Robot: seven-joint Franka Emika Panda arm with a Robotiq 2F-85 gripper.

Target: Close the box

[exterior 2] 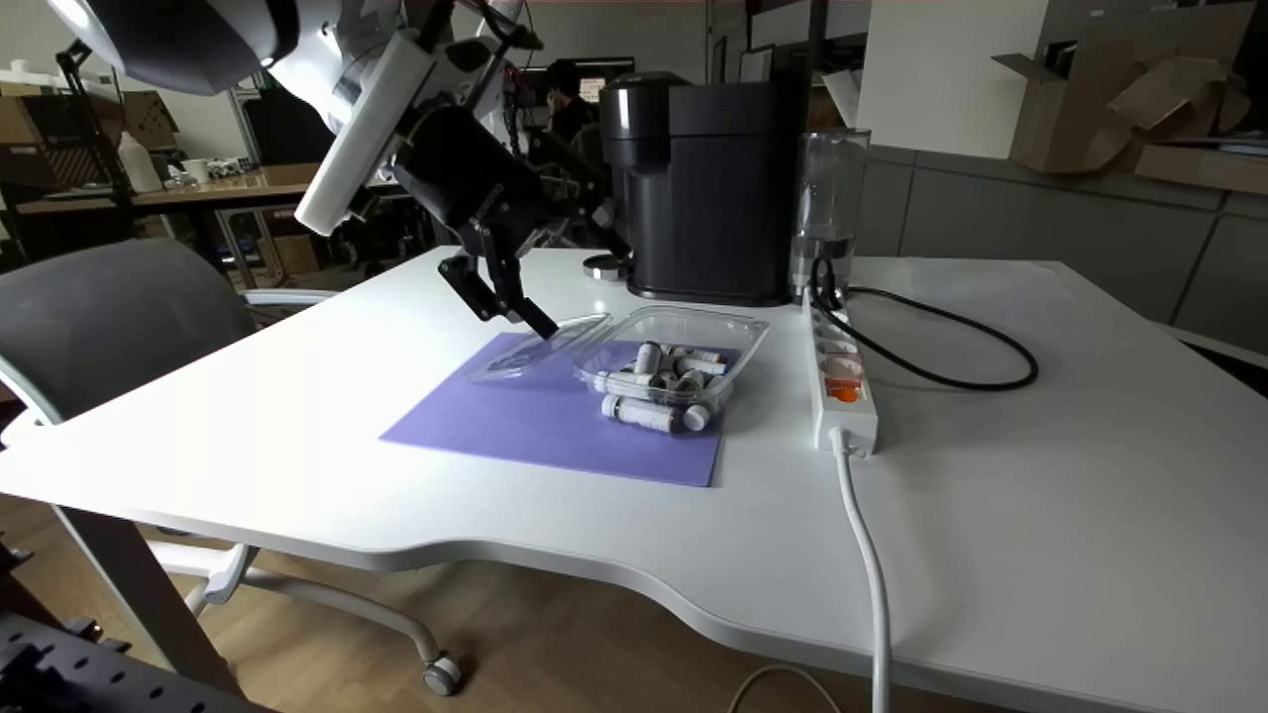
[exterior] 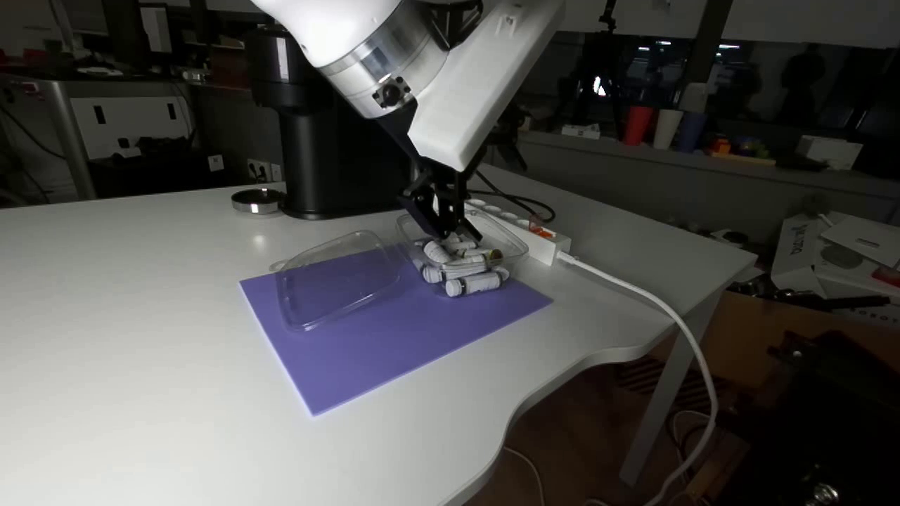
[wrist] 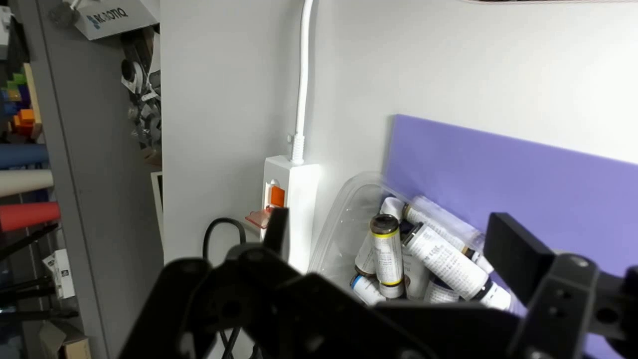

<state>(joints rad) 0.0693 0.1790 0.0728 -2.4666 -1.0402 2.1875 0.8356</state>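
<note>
The box [exterior: 519,247] is a shallow clear plastic case holding several small white-labelled bottles [exterior: 477,282]. Its transparent lid [exterior: 330,284] is swung open and lies out to the side over the purple mat. In an exterior view the box [exterior 2: 748,349] and the lid [exterior 2: 535,349] sit side by side, the lid slightly slanted. My gripper [exterior: 458,233] is open and empty above the box; it also shows in an exterior view [exterior 2: 582,283]. In the wrist view the fingers [wrist: 394,234] stand wide apart with the box [wrist: 344,214] and bottles below between them. The lid is out of the wrist view.
The purple mat [exterior: 380,351] lies under the lid and part of the box. A white power strip [exterior 2: 842,396] with a cable stands beside the box. A tall black appliance [exterior 2: 713,188] and a round metal dish [exterior: 257,201] stand behind.
</note>
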